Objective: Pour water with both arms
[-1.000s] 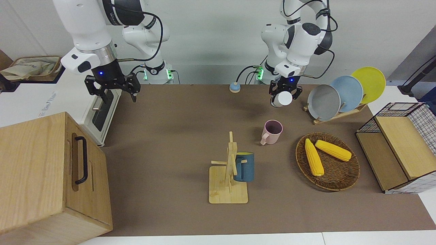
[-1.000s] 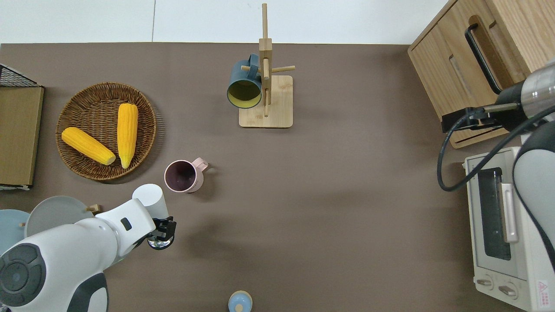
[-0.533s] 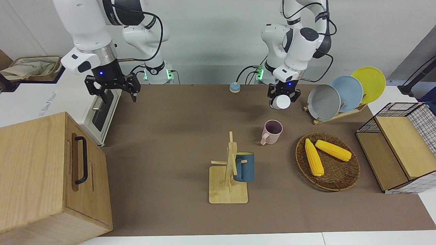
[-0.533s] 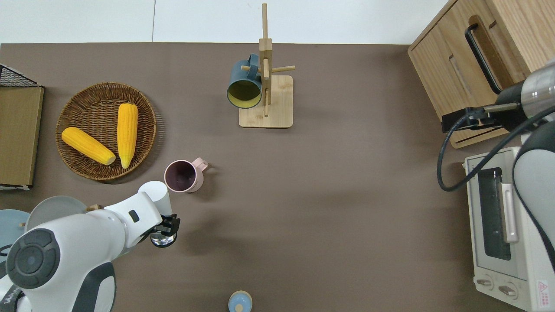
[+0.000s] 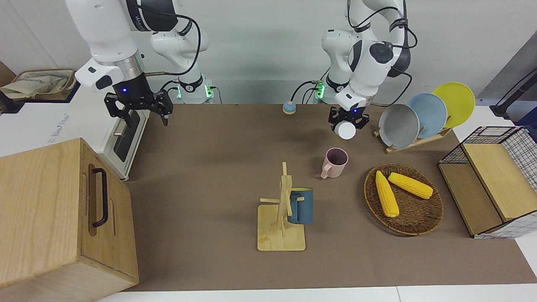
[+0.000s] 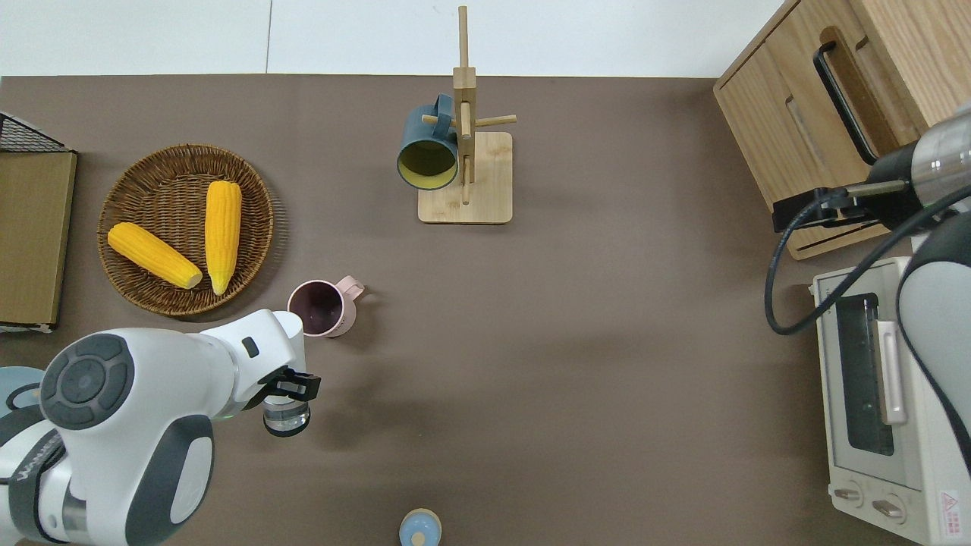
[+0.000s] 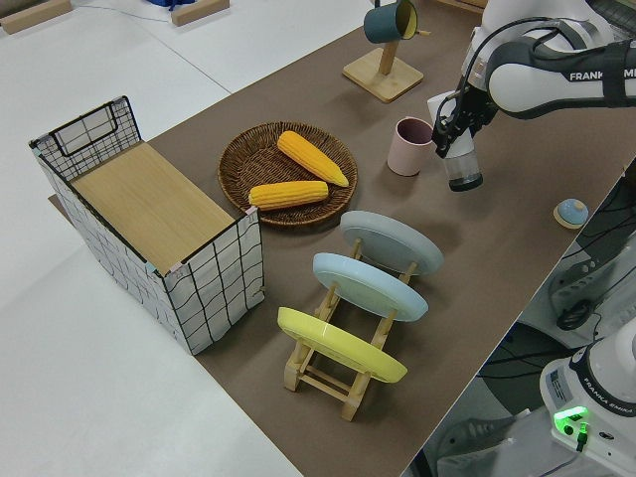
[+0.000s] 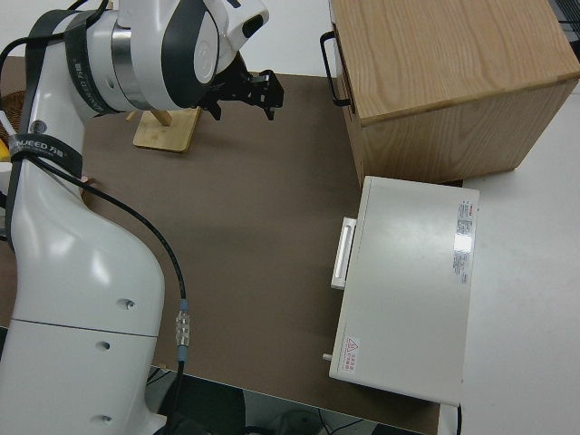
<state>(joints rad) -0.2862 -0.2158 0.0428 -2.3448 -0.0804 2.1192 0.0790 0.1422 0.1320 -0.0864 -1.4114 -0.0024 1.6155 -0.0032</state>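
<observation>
Two glossy white jointed arms with black cables are standing at the table's edge, each ending in a black two-finger gripper. The left arm (image 6: pixel 129 409) is reaching out over the brown table, its gripper (image 6: pixel 288 390) clamping a clear cup (image 6: pixel 286 415) with a white upper part. That cup is hanging in the air, tilted slightly, over bare table just beside the pink mug (image 6: pixel 322 307), on the mug's robot-facing side and apart from it. The mug is standing upright on the table. The right arm (image 5: pixel 113 46) is sitting parked, its gripper (image 5: pixel 138 107) hanging with fingers spread.
</observation>
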